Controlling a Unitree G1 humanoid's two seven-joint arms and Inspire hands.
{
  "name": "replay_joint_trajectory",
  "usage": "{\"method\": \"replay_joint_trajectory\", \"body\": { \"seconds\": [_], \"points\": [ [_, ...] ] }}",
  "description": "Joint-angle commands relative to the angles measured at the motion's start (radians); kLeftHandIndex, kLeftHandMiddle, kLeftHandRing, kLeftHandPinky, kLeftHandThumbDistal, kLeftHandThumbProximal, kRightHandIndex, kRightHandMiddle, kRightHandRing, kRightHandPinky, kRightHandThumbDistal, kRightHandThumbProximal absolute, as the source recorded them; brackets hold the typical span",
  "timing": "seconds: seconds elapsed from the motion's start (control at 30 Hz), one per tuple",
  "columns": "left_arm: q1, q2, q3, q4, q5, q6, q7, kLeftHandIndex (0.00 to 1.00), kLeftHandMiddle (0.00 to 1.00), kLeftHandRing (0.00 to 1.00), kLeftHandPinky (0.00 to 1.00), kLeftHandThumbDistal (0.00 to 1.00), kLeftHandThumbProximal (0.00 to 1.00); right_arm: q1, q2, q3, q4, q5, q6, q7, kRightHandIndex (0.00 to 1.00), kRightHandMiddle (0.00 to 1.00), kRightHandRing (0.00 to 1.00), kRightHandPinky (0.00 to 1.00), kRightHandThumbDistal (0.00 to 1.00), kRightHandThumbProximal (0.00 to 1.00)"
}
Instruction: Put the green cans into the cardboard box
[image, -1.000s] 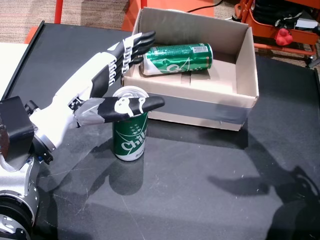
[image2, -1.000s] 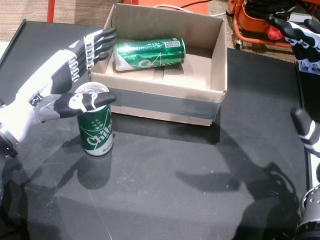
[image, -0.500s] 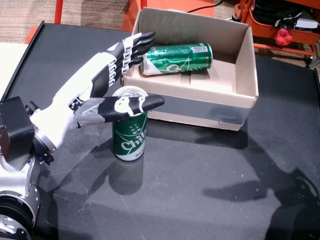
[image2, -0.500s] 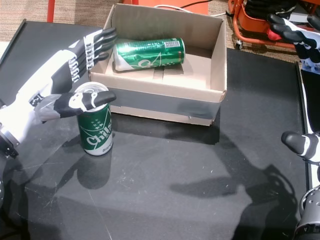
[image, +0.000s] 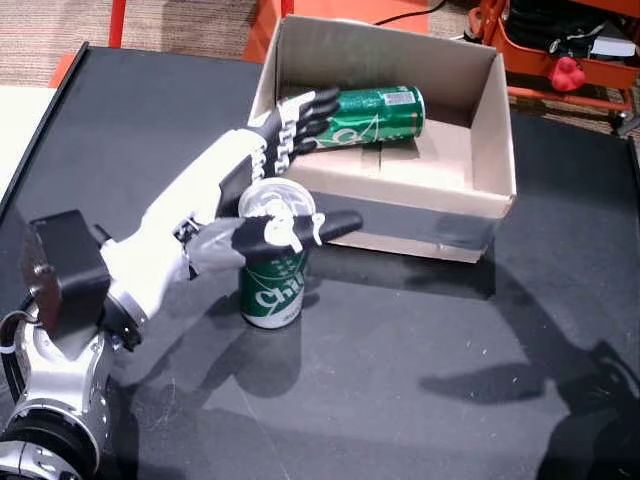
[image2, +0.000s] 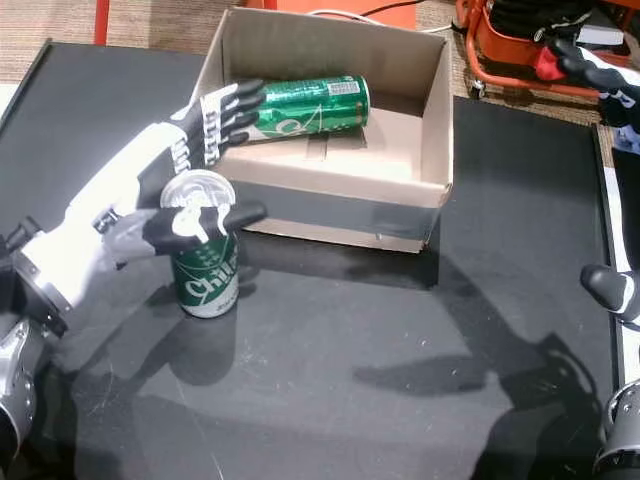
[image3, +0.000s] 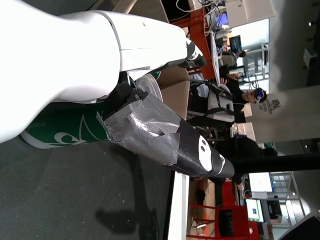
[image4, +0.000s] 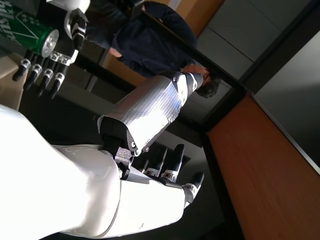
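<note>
**Left hand closes in on the standing can**

Since a second ago, the left hand has slid forward around the upright green can on the black worktop, fingers spread, thumb across its front, not yet gripping. Another green can lies inside the cardboard box. A loose grip could tip the can. Only part of the right hand, fingers apart, shows at the frame edge.

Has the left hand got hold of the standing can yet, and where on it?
Not yet. The left hand is open around the upright green can, thumb in front of its top, fingers stretched behind toward the cardboard box. Nothing is held.
</note>
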Motion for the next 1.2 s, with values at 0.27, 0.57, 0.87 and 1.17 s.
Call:
{"method": "replay_joint_trajectory", "body": {
  "seconds": [0.27,0.57,0.87,1.17],
  "points": [
    [0.072,-0.005,-0.036,-0.007,0.035,-0.011,0.029,1.00,1.00,1.00,1.00,1.00,0.50,0.015,0.001,0.003,-0.019,0.000,-0.008,0.005,0.85,0.76,0.74,1.00,1.00,0.94],
    [0.107,0.005,-0.057,-0.030,0.039,-0.044,0.048,1.00,1.00,1.00,1.00,1.00,0.49,0.044,0.004,0.004,-0.057,-0.017,-0.007,-0.027,0.91,0.79,0.75,1.00,1.00,0.88],
    [0.106,0.002,-0.063,-0.025,0.035,-0.055,0.045,1.00,1.00,1.00,0.98,1.00,0.45,0.048,-0.005,0.003,-0.048,-0.024,-0.007,-0.029,0.91,0.79,0.75,0.98,1.00,0.90],
    [0.106,0.001,-0.074,-0.019,0.050,-0.065,0.087,1.00,1.00,0.99,0.96,1.00,0.42,0.062,0.009,0.013,-0.057,-0.050,-0.029,-0.069,0.90,0.78,0.76,0.98,1.00,0.96]
  ]
}}
